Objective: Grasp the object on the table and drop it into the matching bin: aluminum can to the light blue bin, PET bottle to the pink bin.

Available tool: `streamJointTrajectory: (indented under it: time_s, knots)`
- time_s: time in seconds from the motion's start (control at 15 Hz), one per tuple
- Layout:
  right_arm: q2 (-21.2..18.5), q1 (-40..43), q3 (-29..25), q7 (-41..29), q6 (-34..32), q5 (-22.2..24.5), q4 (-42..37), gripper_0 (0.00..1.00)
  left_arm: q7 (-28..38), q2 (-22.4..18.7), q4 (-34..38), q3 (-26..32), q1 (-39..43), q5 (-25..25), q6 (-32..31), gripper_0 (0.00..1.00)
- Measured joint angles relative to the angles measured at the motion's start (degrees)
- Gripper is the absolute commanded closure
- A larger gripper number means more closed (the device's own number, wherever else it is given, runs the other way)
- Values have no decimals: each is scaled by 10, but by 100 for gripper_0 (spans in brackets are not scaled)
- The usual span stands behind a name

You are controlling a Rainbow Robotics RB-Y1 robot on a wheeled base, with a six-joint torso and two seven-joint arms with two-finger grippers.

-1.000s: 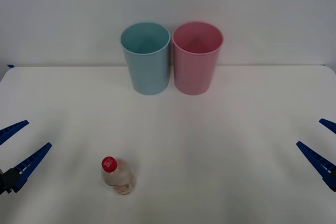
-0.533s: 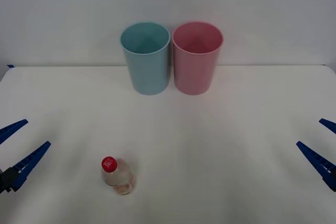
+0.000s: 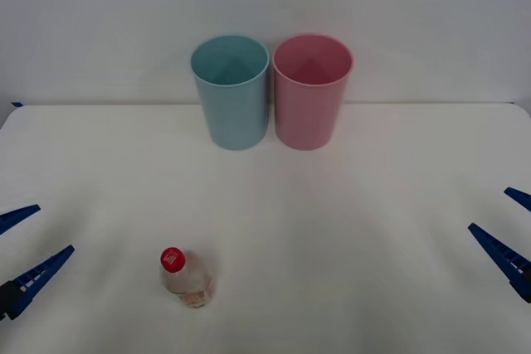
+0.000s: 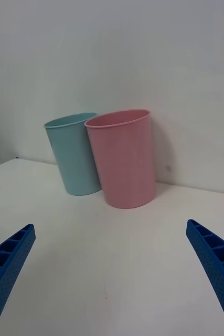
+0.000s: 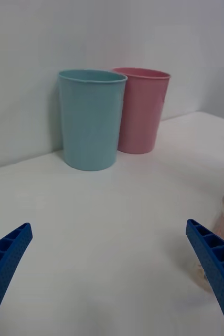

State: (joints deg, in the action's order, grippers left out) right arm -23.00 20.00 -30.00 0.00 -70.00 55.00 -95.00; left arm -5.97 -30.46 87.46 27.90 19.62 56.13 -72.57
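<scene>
- Your left gripper [image 3: 23,251] has sunk slightly lower at the near left, fingers spread wide, holding nothing.
- The small clear plastic bottle with a red cap [image 3: 186,277] stands upright on the white table [image 3: 373,205], right of that gripper.
- Your right gripper [image 3: 508,230] waits wide open and empty; the round pink plastic bin [image 3: 311,91] stands far off.

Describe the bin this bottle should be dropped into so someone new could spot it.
On the wide white table, look to the far edge by the wall, where two tall round plastic bins stand side by side. It is the pink bin, on the robot's right of the light blue bin, identical in shape.
</scene>
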Motion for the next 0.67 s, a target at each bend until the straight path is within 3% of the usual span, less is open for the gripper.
streamJointTrajectory:
  time_s: [0.4,0.67]
  knots:
    - [0,0,0,0,0,0,0,0,-75,-41,-100,-67,-28,0,-51,0]
    - [0,0,0,0,0,0,0,0,-113,-42,-115,-117,-28,-2,-56,0]
